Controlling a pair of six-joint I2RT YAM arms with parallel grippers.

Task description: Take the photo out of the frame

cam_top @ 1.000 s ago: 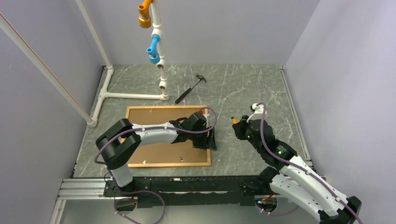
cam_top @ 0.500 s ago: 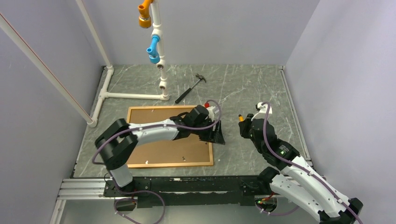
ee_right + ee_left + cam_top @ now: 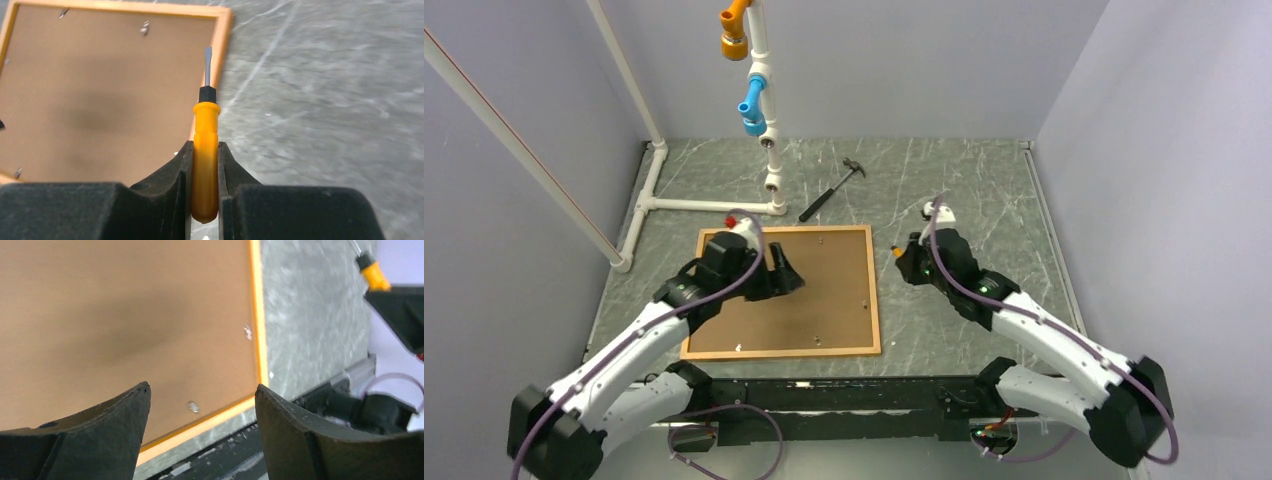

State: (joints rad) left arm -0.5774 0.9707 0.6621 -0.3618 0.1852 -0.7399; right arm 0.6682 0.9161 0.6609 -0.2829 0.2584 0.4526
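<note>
Photo [image 3: 804, 295] lies face down in frame [image 3: 873, 290], flat on table [image 3: 984, 200]. Only its brown board back shows; print side hidden. Board sits inside the orange border, small metal tabs [image 3: 145, 27] near its edge. Left gripper [image 3: 200, 390] over the board, jaws spread, nothing between them. Right gripper [image 3: 205, 150] just right of frame, pinching screwdriver [image 3: 205, 120]; blade clear only in right wrist view. Top view alone shows hammer [image 3: 829, 190].

The photo [image 3: 125, 315], brown back up, fills the upper left, the frame [image 3: 256, 315] edging it; left gripper [image 3: 201, 387] spread below, screwdriver [image 3: 372, 272] upper right
</note>
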